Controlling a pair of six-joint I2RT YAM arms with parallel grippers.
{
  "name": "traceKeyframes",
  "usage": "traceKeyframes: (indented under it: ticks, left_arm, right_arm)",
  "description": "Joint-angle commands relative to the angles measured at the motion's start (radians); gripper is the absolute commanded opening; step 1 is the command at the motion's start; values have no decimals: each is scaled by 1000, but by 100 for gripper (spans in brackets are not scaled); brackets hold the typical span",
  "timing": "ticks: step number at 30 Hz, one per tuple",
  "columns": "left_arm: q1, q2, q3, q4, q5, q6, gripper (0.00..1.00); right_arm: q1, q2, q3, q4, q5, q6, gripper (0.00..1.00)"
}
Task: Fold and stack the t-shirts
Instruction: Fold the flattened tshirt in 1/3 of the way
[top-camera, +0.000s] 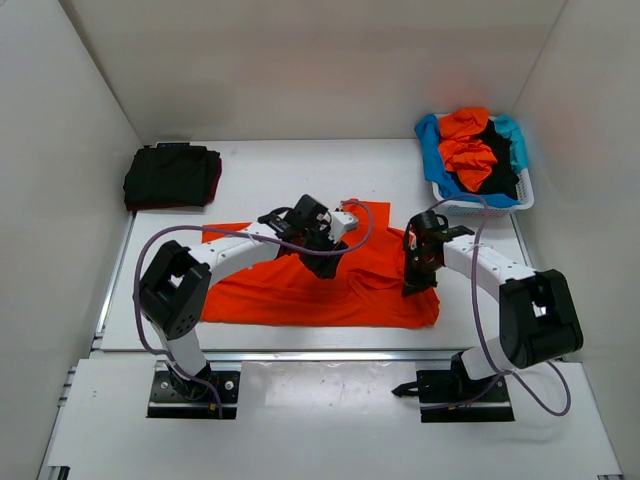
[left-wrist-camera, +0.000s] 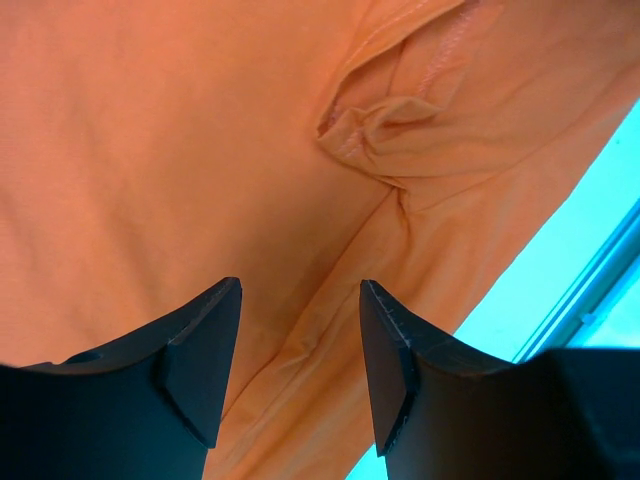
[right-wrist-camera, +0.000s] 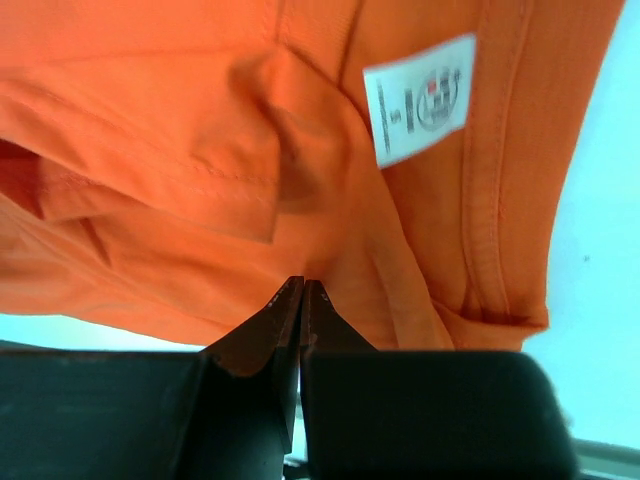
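One bright orange t-shirt (top-camera: 290, 295) lies spread mid-table, both arms over it. A dark folded pile (top-camera: 172, 177) sits at the far left and a white basket (top-camera: 490, 207) of shirts at the far right. From the left wrist, the left gripper (left-wrist-camera: 300, 330) stands released above rumpled orange cloth, with nothing between its fingers. From the right wrist, the right gripper (right-wrist-camera: 302, 300) is clenched, its tips at the cloth near a white label (right-wrist-camera: 420, 98).
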Motion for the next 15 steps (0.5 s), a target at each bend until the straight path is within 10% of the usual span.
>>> traceKeyframes:
  ticks: [1,15]
  left_arm:
    - [15,-40,4,5,-17,18,62]
    - [58,-91,-78,0,-43,8,63]
  right_arm:
    - [5,27,47,57,10,6,0]
    - [-1,144,145,103,7,-26,0]
